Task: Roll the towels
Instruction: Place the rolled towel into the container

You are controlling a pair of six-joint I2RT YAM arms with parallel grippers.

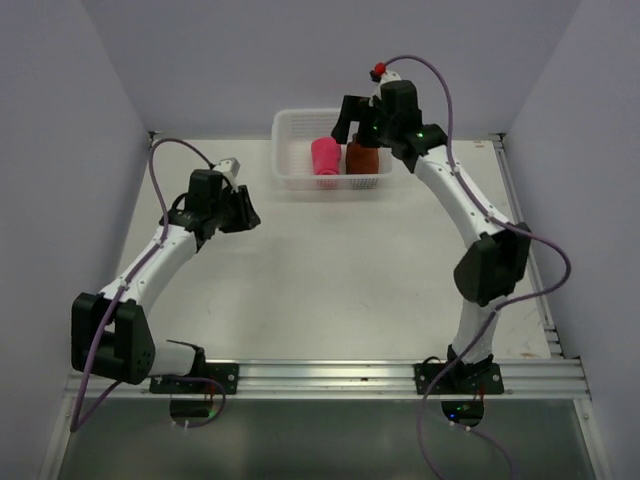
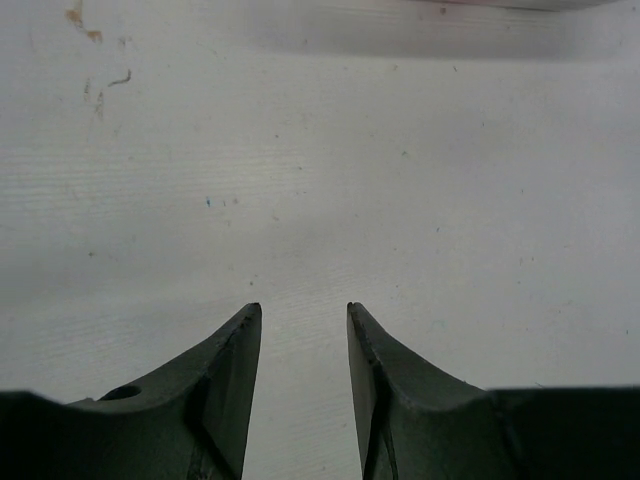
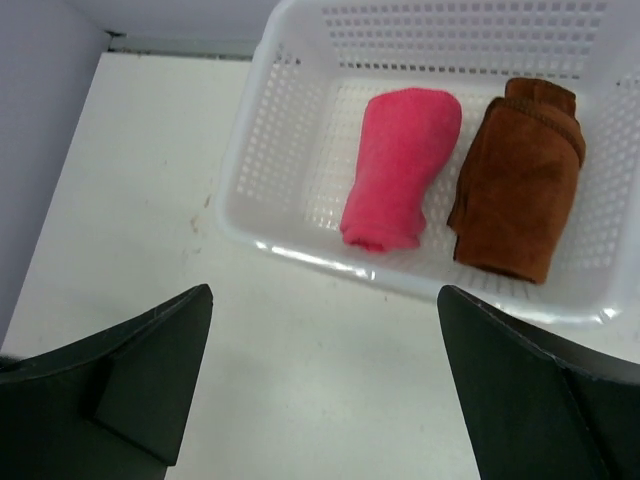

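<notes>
Two rolled towels lie side by side inside the white mesh basket: the bright pink towel on the left and the rust-brown towel on the right. The right wrist view shows the pink towel and the brown towel within the basket's rim. My right gripper hangs above the basket, and its jaws stand wide open and empty. My left gripper is over bare table left of the basket. Nothing lies between the fingers of the open left gripper.
The basket stands at the back of the white table, close to the rear wall. Side walls close in the table left and right. A metal rail with both arm bases runs along the near edge. Faint stains mark the tabletop.
</notes>
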